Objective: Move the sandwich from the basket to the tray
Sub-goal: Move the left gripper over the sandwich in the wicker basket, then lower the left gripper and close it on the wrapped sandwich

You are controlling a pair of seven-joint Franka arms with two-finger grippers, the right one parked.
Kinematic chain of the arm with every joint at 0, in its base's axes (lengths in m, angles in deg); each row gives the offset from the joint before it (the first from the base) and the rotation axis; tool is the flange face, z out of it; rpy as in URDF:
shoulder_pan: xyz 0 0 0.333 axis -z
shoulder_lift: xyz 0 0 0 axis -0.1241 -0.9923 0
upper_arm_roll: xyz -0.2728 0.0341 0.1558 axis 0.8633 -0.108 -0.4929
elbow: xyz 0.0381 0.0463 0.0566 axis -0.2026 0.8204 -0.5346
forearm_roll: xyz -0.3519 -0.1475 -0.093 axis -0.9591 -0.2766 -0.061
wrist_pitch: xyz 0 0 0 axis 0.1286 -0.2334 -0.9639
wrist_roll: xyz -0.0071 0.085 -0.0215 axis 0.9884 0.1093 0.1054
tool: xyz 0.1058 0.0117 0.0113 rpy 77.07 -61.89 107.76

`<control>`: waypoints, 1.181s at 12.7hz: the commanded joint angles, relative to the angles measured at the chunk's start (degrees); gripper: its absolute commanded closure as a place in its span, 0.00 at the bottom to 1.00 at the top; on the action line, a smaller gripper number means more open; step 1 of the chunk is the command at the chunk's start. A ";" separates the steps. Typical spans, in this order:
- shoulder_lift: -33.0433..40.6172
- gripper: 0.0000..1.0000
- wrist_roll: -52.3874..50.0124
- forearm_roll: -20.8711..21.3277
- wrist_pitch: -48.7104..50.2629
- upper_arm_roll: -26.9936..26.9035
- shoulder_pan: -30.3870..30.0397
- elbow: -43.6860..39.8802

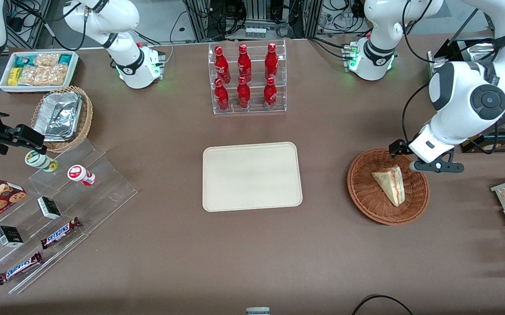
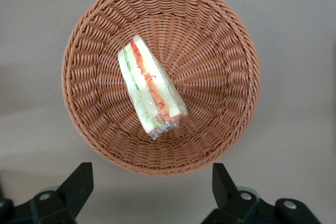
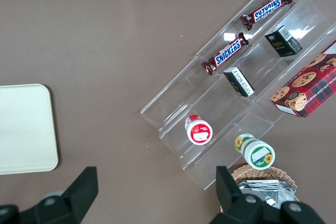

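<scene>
One sandwich point(image 2: 149, 92), a clear-wrapped wedge of pale bread with red, orange and green filling along its cut edge, lies in the single reddish-brown woven basket point(image 1: 366, 192) on the tabletop point(image 1: 252, 253). The pincer point(image 2: 152, 190) hangs over the basket's rim, spread wide and holding nothing. One bare cream tray point(image 1: 251, 176) lies beside the basket, apart from it. Six red bottles point(image 1: 244, 76) stand in a clear rack.

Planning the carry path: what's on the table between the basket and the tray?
Nothing: in the front view, only bare tabletop separates the basket and tray. The gripper hovers open above the basket.
</scene>
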 commanded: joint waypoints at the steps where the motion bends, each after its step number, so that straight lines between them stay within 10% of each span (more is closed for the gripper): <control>1: -1.12 0.00 0.19 0.02 -3.41 0.08 -0.50 1.20; 15: -8.24 0.00 -33.99 -0.59 -14.41 0.25 -1.29 1.72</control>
